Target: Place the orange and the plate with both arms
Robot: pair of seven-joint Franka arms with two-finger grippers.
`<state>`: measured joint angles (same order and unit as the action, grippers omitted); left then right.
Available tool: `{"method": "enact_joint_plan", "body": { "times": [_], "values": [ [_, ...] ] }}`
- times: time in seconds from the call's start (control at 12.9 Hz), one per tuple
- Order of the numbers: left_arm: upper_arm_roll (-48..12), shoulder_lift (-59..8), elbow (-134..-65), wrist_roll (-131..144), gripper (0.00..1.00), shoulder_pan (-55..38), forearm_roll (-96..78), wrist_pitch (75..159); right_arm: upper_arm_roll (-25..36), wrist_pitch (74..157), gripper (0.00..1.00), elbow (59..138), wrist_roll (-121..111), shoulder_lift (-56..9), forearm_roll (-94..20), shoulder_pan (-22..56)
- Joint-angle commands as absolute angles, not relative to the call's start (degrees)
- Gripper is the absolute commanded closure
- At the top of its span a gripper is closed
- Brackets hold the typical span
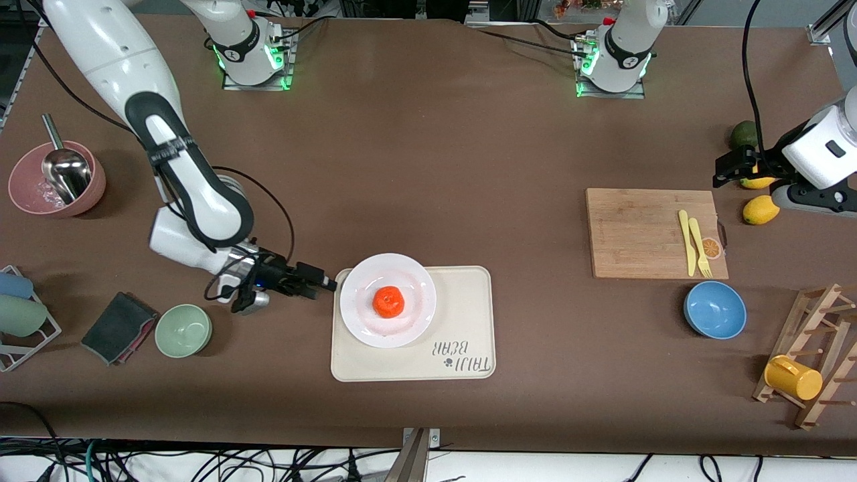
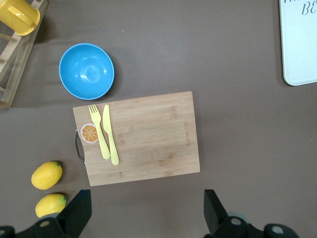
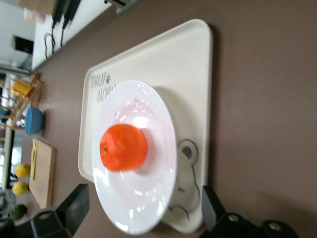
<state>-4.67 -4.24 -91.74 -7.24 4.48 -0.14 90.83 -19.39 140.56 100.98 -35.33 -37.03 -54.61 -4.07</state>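
Note:
The white plate lies on the beige bear tray, at the tray's end toward the right arm, with its rim over the tray's edge. The orange sits in the middle of the plate. My right gripper is low at the plate's rim, open, holding nothing. In the right wrist view its fingers stand wide either side of the plate's near rim, with the orange on the plate. My left gripper is open and empty, up over the table beside the lemons; the left wrist view shows its gripper open over bare table.
A cutting board with a yellow knife and fork, a blue bowl, two lemons, a dark green fruit and a wooden rack with a yellow mug are at the left arm's end. A pink bowl with a ladle, a green bowl and a dark cloth are at the right arm's end.

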Motion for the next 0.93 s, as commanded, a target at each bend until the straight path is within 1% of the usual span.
{"method": "enact_joint_plan", "body": {
  "times": [0.0, 0.08, 0.23, 0.31, 0.47, 0.62, 0.85],
  "values": [
    [-4.66, -4.04, -91.67, -8.53, 0.0, 4.57, 0.44, 90.61, -11.37, 126.98, 0.0, 106.35, -30.08, -26.4, -43.55, -4.31],
    [-4.66, -4.04, -91.76, -8.53, 0.0, 4.57, 0.27, 90.62, -8.73, 121.96, 0.0, 106.17, -28.23, -23.67, -37.59, -4.31],
    [-4.66, -4.04, -91.76, -8.53, 0.0, 4.66, 0.35, 90.62, -5.9, 113.42, 0.0, 106.0, -22.61, -17.17, -26.16, -4.31],
    [-4.66, -4.04, -91.76, -8.53, 0.0, 4.66, 0.35, 90.62, -5.45, 110.42, 0.0, 105.82, -20.06, -14.18, -20.36, -4.31],
    [-4.66, -4.04, -91.76, -8.53, 0.0, 4.66, 0.26, 90.62, -5.28, 104.19, 0.0, 105.12, -15.32, -8.73, -12.43, -4.22],
    [-4.66, -4.04, -91.76, -8.53, 0.0, 4.66, 0.26, 90.62, -3.09, 97.15, 0.0, 102.24, -10.48, -7.12, -7.58, -3.0],
    [-4.66, -4.04, -91.76, -8.53, 0.0, 4.66, 0.26, 90.62, 3.05, 89.32, 0.0, 96.17, -9.84, -5.81, -4.31, 1.04]
  ]
}}
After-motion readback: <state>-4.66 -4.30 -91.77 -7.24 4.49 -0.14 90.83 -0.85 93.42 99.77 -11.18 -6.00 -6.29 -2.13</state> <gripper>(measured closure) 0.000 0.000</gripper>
